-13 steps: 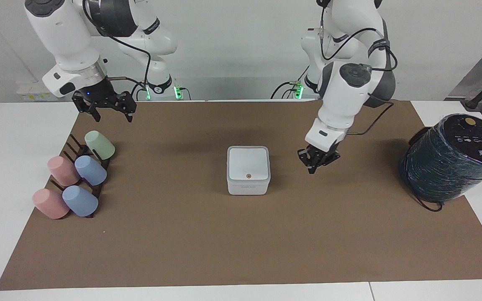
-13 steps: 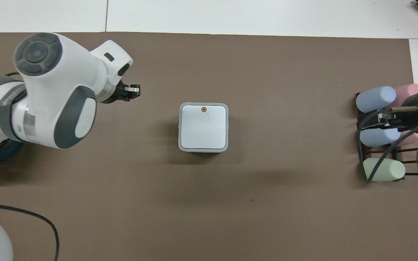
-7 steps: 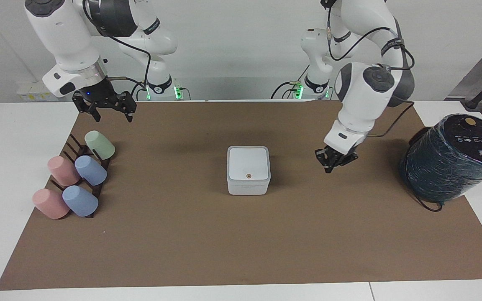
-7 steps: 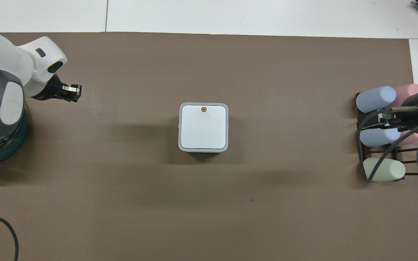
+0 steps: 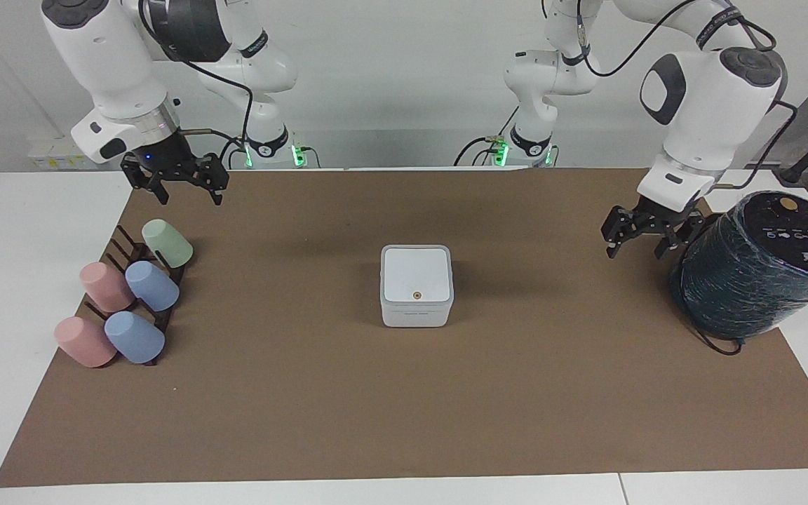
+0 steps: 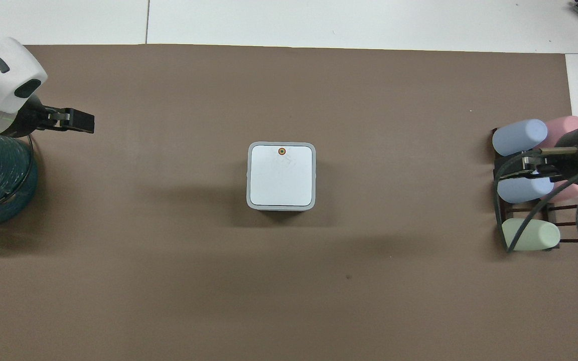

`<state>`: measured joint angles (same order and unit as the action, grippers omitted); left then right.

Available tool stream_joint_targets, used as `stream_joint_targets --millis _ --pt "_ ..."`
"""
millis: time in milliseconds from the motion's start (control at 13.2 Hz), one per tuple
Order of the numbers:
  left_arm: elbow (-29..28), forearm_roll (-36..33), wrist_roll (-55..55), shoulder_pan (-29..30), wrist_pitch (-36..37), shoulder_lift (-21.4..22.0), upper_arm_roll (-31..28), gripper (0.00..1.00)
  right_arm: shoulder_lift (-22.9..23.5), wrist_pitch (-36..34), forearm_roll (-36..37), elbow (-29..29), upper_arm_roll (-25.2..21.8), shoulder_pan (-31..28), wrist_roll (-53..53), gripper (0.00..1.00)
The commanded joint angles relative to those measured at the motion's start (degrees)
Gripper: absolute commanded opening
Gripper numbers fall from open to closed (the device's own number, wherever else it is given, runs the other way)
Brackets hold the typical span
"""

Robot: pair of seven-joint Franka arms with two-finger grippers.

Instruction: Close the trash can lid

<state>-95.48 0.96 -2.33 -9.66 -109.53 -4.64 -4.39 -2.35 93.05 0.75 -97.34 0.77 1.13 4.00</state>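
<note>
Both grippers hold nothing. Left gripper (image 5: 646, 236) hangs w/ fingers spread, over the mat just beside the big dark wrapped cylinder (image 5: 762, 263) at the left arm's end, well apart from the trash can (image 5: 416, 285); prob. parked clear since nothing's left to push. Right gripper (image 5: 178, 179) waits, fingers also spread, above the cup rack (image 5: 134, 294) at the right arm's end. Trash can sits mid-mat (image 5: 404, 421), btwn the two arms. Lid (image 6: 281, 175) lies flat on top, flush w/ the rim, so task looks done. Box is square, no real long axis; lid faces straight up, orange dot (image 6: 282, 151) at the edge farther from the robots, so hinge is likely on the nearer edge.
</note>
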Motion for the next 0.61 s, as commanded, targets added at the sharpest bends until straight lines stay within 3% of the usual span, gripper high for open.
stream_joint_targets --millis 0,532 --pt "-0.6 -1.3 0.0 0.2 1.2 2.6 0.4 1.0 0.0 -0.2 0.0 0.0 0.3 -0.7 -1.7 1.0" --pt "-1.3 -1.3 0.0 0.3 1.3 3.1 0.4 1.0 0.0 -0.2 0.0 -0.1 0.3 -0.7 -1.7 1.0"
